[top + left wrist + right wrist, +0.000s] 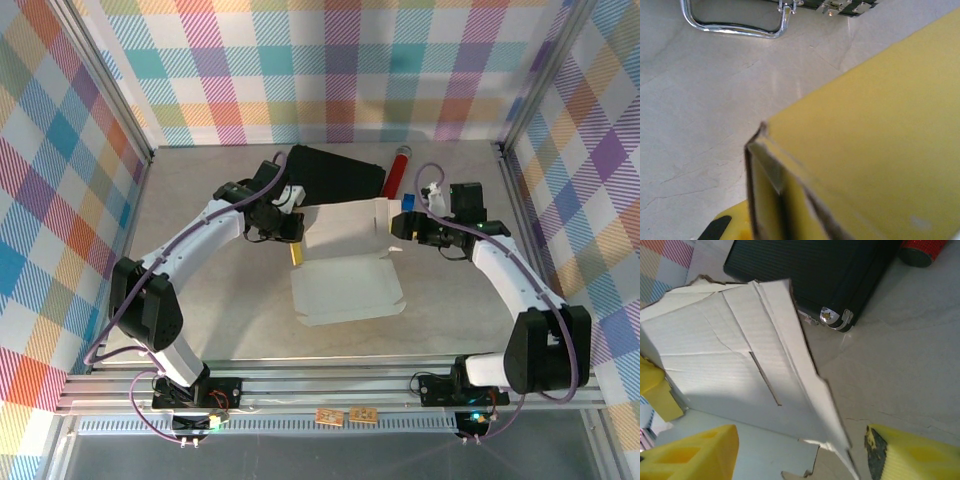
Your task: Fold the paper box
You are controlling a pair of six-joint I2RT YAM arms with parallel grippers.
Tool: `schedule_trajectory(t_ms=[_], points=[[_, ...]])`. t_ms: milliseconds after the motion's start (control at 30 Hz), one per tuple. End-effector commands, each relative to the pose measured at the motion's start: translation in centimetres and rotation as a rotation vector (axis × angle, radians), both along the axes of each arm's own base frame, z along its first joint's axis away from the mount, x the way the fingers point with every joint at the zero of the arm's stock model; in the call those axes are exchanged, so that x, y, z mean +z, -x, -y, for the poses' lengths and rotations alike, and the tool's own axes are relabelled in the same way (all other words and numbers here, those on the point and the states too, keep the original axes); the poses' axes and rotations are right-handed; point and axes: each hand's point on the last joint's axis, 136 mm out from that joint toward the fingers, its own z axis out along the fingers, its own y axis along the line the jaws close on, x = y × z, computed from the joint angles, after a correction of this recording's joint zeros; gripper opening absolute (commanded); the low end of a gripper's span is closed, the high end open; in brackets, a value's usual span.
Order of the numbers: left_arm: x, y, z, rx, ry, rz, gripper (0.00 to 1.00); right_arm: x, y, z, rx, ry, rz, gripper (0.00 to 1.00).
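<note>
Across the pale, marbled table (440, 325), the paper box (348, 285) lies at centre: thin creased cardboard, whitish face up, with one slotted panel raised between the arms, just in front of the ribbed black case (335, 172). A textured red cylinder (398, 170) lies beside the case. The right gripper (400, 226) spreads its yellow fingers (695, 452) wide either side of a flap edge; the left gripper (290, 232) sits at the panel's left edge, and I cannot tell its finger spacing

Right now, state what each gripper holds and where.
Right gripper: open astride the box's flap edge, nothing held. Left gripper: at the box's left edge; cannot tell.
</note>
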Motion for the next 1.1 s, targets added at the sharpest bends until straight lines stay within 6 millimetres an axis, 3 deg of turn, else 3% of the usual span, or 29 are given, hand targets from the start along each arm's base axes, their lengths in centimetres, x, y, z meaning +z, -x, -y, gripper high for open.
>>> schedule_trajectory(t_ms=[0,200,367,533,633,833,1067], points=[[0.5,0.2,0.3,-0.022,0.026,-0.023,0.0,-0.2,-0.8,-0.4,0.071,0.013,0.042,0.65],[0.4,0.4,0.5,-0.033,0.04,-0.035,0.0,-0.8,-1.8,-0.9,0.089,-0.005,0.038,0.64],[0.0,0.7,0.6,-0.037,0.046,-0.045,0.0,-0.1,-1.9,-1.9,0.136,-0.061,0.039,0.52],[-0.6,0.1,0.4,-0.008,0.029,-0.047,0.0,1.0,-1.2,-2.4,0.141,-0.066,0.043,0.16],[-1.1,-0.4,0.0,0.021,0.006,-0.038,0.0,2.2,-0.6,-2.3,0.124,-0.061,0.061,0.0],[-2.1,-1.8,-1.6,0.096,-0.089,-0.004,0.0,4.0,0.6,-2.5,0.106,-0.044,0.062,0.0],[-4.6,-2.4,-3.9,0.169,-0.288,0.027,0.0,3.6,1.3,-3.5,0.09,-0.006,-0.014,0.0]])
